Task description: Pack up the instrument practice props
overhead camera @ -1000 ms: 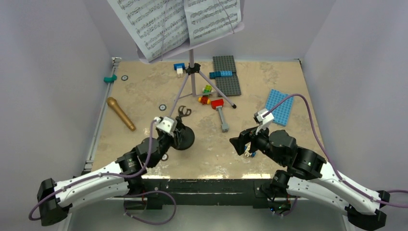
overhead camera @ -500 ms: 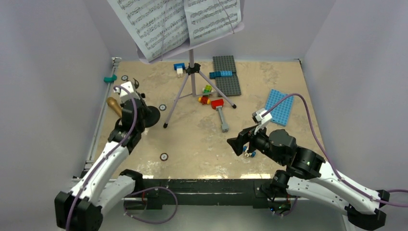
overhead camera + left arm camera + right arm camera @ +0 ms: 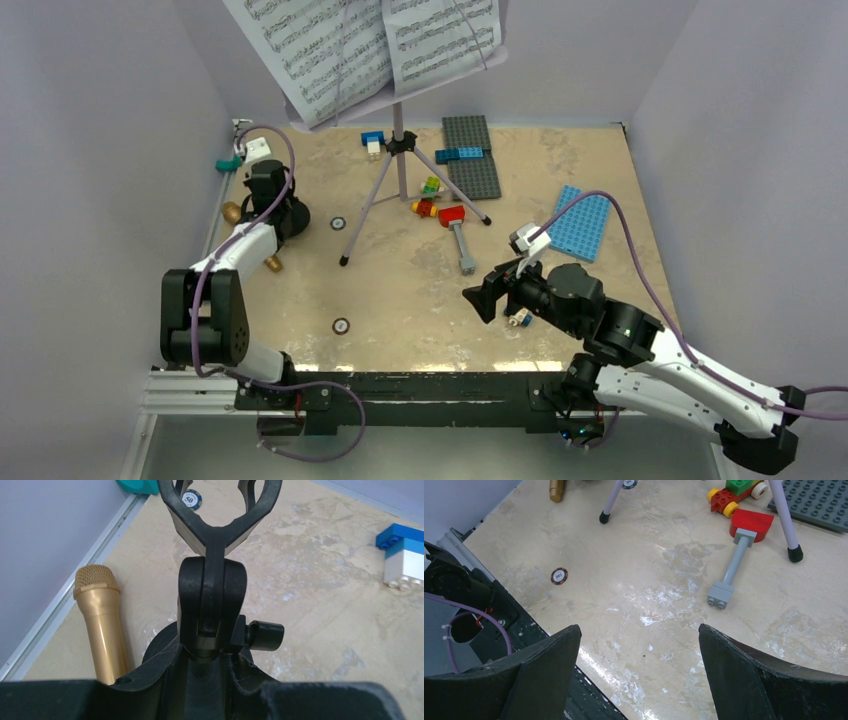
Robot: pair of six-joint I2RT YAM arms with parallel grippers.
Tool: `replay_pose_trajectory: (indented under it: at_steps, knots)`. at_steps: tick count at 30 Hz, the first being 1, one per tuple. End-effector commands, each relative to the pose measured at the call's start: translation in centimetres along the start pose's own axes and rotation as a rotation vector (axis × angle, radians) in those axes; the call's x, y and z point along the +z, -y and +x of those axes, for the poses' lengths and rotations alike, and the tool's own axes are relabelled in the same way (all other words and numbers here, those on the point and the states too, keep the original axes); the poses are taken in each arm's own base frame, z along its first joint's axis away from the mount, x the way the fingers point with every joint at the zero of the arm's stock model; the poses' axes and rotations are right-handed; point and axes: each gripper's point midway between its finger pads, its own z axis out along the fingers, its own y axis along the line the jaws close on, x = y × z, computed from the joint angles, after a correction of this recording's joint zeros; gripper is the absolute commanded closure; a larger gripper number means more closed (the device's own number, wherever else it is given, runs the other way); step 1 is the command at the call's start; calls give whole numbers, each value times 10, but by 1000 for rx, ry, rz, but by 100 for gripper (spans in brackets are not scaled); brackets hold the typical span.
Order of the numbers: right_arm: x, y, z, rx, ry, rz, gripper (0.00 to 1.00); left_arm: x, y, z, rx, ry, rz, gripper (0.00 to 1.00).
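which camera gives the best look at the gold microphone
The left wrist view: the microphone lies close, mesh head and upper body clear. In the top external view the left arm covers its middle, leaving head and tail. The right wrist view catches just its tail end at the top edge.
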Motion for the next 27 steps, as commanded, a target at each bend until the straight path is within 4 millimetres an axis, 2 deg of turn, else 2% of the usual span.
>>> replay_pose_trajectory:
  at_steps: [1, 7, 10, 14, 18, 21, 24, 27]
  knots:
    - [1, -12, -25, -19, 61, -50, 8, 23, 10, -81, -33, 206, 21, 100]
    - [2, -8, -24, -38, 61, -33, 7, 55, 2, -79, -9, 169, -13, 100]
    - [1, -7, -23, -40, 56, -26, 7, 69, 3, -66, 8, 120, -20, 100]
    - [0, -4, -25, -42, 63, -13, 7, 75, 4, -50, 18, 68, -17, 99]
    - [-1, -3, -27, -49, 67, -7, 7, 75, 3, -34, 29, 18, -13, 77]
    - [-2, -2, -29, -54, 68, 2, 7, 71, 0, -24, 22, -15, -22, 51]
    - [-3, -2, -32, -56, 76, 2, 7, 58, -2, -27, -20, -15, -21, 32]
    - [-4, -3, -33, -54, 76, 0, 7, 34, -6, -37, -74, -9, -21, 21]
